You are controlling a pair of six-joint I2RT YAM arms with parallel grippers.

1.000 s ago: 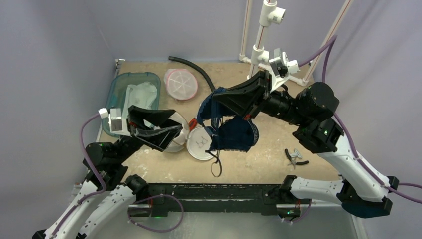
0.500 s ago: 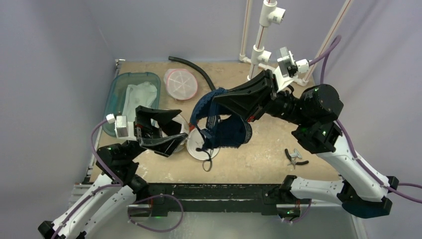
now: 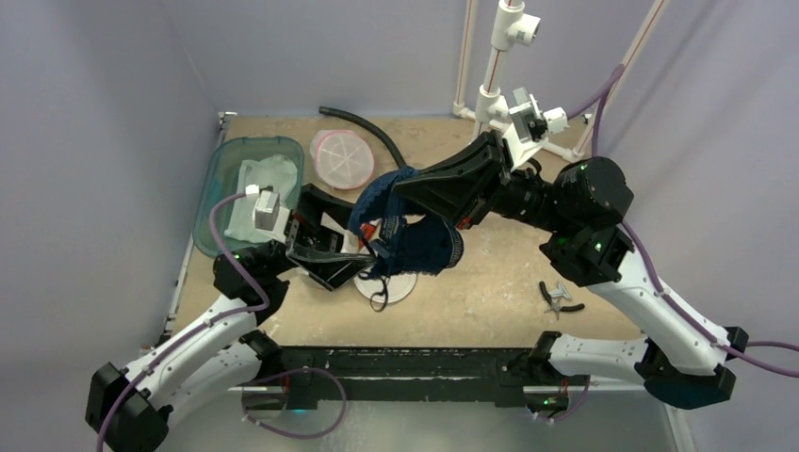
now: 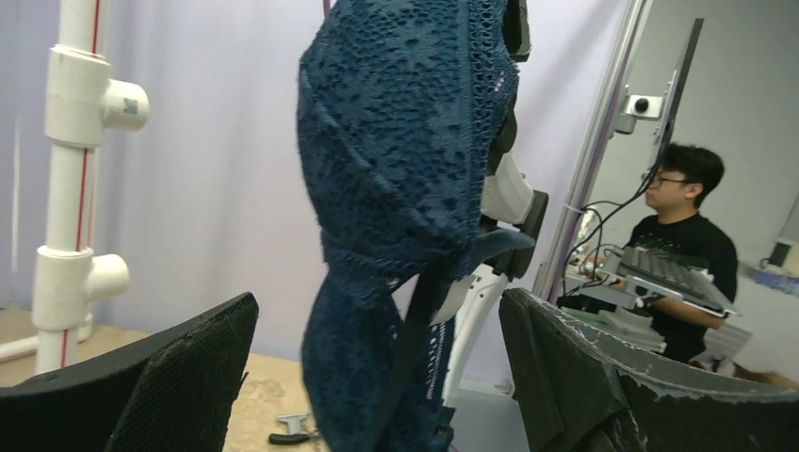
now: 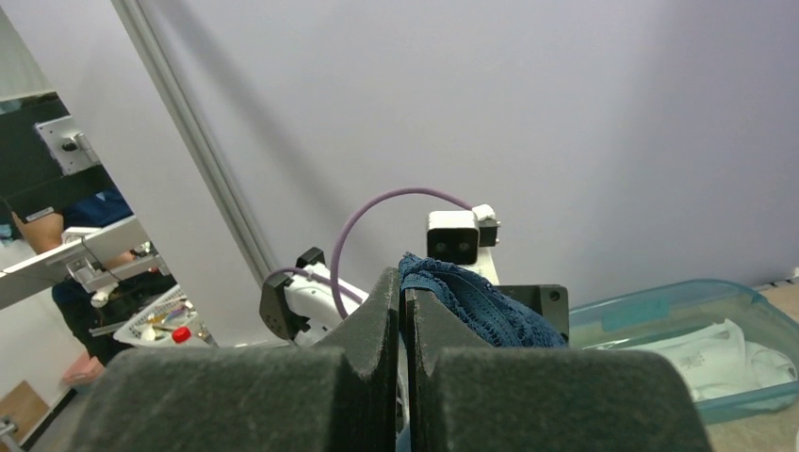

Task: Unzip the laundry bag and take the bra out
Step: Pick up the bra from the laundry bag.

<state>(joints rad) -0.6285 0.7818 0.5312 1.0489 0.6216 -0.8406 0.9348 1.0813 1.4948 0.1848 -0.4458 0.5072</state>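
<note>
Left gripper (image 3: pixel 353 247) gapes wide high above the white round mesh laundry bag (image 3: pixel 400 285), jaws flanking hanging fabric (can't confirm any contact). Above that bag, clear of it, the dark navy lace bra (image 3: pixel 429 247) dangles, pinched in the clamped right gripper (image 3: pixel 400 193). Removal looks nearly done. Next: set it down away from the bag.

Dark blue lace bra (image 3: pixel 419 243), crumpled, in mid-air above a white, seemingly round laundry bag (image 3: pixel 401 286).

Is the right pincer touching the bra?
Touching. The right wrist view shows the shut right pincer nipping the bra at its fingertips; from above, the bra hangs from it.
</note>
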